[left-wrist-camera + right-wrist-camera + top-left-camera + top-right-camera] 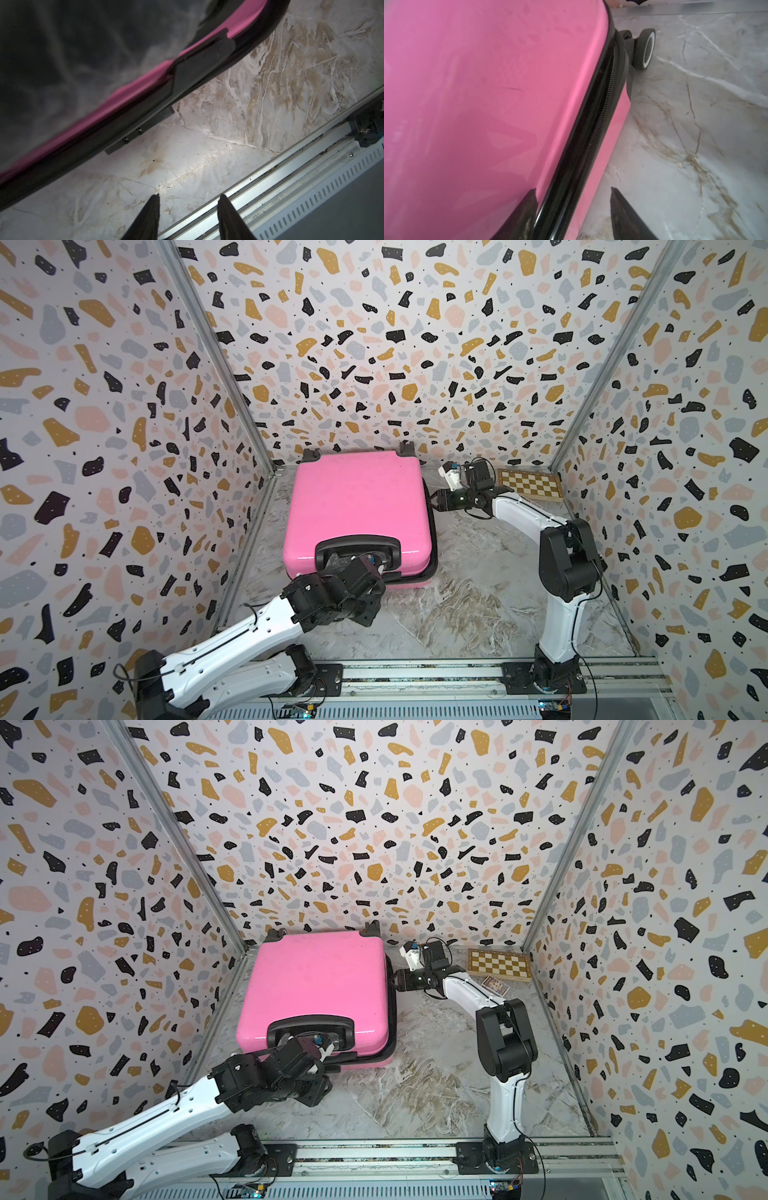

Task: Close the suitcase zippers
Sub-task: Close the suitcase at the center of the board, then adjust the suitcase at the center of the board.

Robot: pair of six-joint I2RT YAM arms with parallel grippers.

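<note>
Right end effector [573, 189] spread astride zippers [602, 116], suitcase [467, 93] shell perhaps touched

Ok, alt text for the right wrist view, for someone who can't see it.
The right gripper, jaws open, straddles the black zipper band on the seam of a glossy pink suitcase filling much of the frame. A wheel and marbled table lie beyond.
</note>
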